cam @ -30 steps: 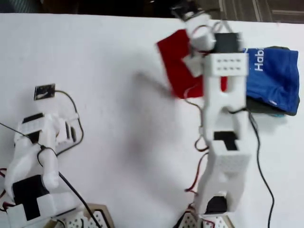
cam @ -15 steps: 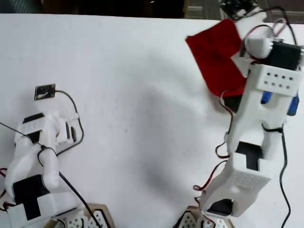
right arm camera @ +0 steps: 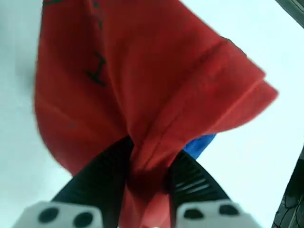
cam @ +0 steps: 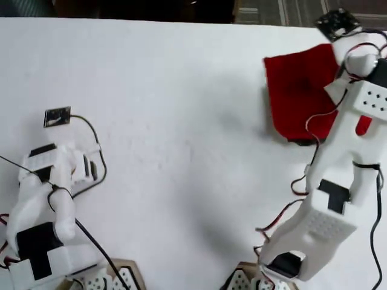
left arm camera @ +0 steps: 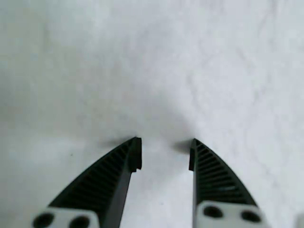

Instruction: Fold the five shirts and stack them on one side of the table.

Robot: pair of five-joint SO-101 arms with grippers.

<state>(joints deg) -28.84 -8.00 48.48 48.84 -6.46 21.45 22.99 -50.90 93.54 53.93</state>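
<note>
A folded red shirt (cam: 299, 90) hangs at the table's far right, held up by my right gripper (right arm camera: 149, 164), whose fingers are shut on its bunched edge. The red shirt (right arm camera: 133, 80) drapes away from the black fingers (right arm camera: 102, 173) in the right wrist view, and a bit of blue shirt (right arm camera: 199, 143) peeks out beneath it. A dark edge (cam: 300, 140) of the stack shows under the red shirt. My left gripper (left arm camera: 164, 154) rests low at the near left, open over bare white tabletop (left arm camera: 156, 71), with nothing between its fingers.
The right arm (cam: 338, 181) leans across the right edge of the table, trailing red and black cables (cam: 302, 187). The left arm (cam: 45, 199) sits folded at the near left, its cable looping beside it. A small dark square at its wrist is the arm's camera board.
The right arm has swung to the right, carrying the red shirt from the table's middle rear over the blue shirt stack, which is now covered. The left arm has not moved.
</note>
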